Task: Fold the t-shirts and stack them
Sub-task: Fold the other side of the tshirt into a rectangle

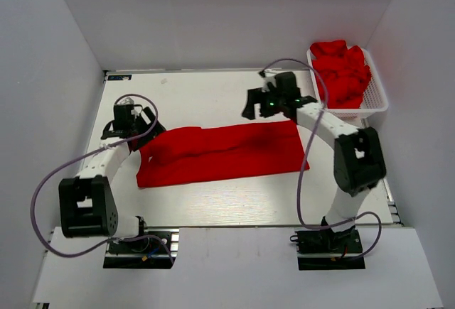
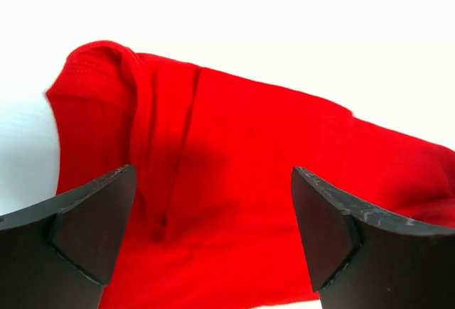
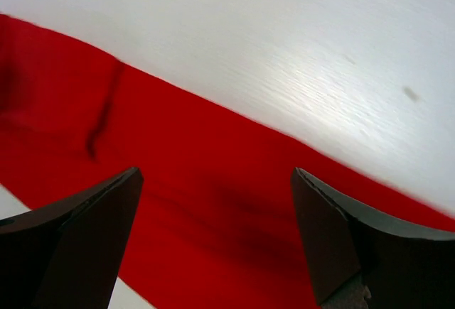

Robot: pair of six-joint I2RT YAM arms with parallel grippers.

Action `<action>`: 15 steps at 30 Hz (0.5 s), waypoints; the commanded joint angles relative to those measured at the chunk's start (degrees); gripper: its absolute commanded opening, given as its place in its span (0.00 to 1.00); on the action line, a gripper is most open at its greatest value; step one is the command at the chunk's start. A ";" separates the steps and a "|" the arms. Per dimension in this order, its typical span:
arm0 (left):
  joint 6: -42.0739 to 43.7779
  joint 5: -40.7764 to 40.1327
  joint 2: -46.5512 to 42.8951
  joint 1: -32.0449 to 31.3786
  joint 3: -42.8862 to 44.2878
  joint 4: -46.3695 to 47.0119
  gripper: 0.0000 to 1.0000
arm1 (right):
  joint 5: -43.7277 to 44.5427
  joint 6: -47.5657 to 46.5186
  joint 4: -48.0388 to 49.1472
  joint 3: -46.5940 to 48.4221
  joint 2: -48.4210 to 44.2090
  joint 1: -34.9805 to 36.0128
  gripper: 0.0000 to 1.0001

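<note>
Count: 1 red t-shirt point(image 1: 220, 154) laid flat as a long folded band across mid-table. 1 heap of red t-shirts point(image 1: 343, 73) in the basket point(image 1: 378, 101); no. of shirts in the heap can't be told. Basket is white mesh, just 1. Also 2 arms, 2 grippers, 2 lilac cables point(image 1: 33, 213), 2 black base plates point(image 1: 141, 248).

L gripper point(image 2: 213, 234): fingers point(image 2: 85, 231) spread wide, gripping nothing. The flat t-shirt fills the gap under them and runs on ahead of the tips. Its stitched, rounded end sits ahead of the view-left finger, and a fold ridge runs fwd just inside that finger. Can't tell if the tips touch the cloth.

R gripper point(image 3: 217, 234): fingers point(image 3: 355, 245) also wide apart, nothing held. The same t-shirt lies under and between the tips. Its long edge crosses diagonally ahead of them, w/ bare table beyond. A short crease lies ahead of the view-left finger. The heap in the basket is off to this gripper's side, apart from the fingers.

Surface: table point(image 1: 213, 206) is white w/ faint grain, glary in the R wrist view, w/ 1 small dark speck point(image 3: 411, 94) ahead of the view-right finger. Room: plain pale walls point(image 1: 227, 18) on 3 sides, close to the table edges.
</note>
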 commanded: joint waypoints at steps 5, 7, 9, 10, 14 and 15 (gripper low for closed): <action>-1.56 -0.31 8.27 0.24 5.10 -0.88 1.00 | -12.53 -2.09 -0.64 22.34 15.54 9.72 0.90; -1.56 -0.31 8.88 0.24 5.10 0.79 1.00 | -12.45 -0.52 -0.47 26.13 20.73 10.69 0.90; -1.56 -0.31 8.88 0.24 5.10 1.32 1.00 | -12.80 1.76 0.05 29.47 25.01 12.28 0.90; -2.17 -1.00 8.88 0.24 5.10 1.32 1.00 | -12.89 2.38 0.49 31.15 26.00 12.54 0.90; -2.17 -2.51 9.41 0.24 7.37 0.62 1.00 | -11.57 4.49 -0.99 35.99 31.01 14.73 0.90; -1.30 -2.51 9.41 0.24 8.17 1.57 1.00 | -11.13 5.20 -0.56 36.17 32.33 15.00 0.90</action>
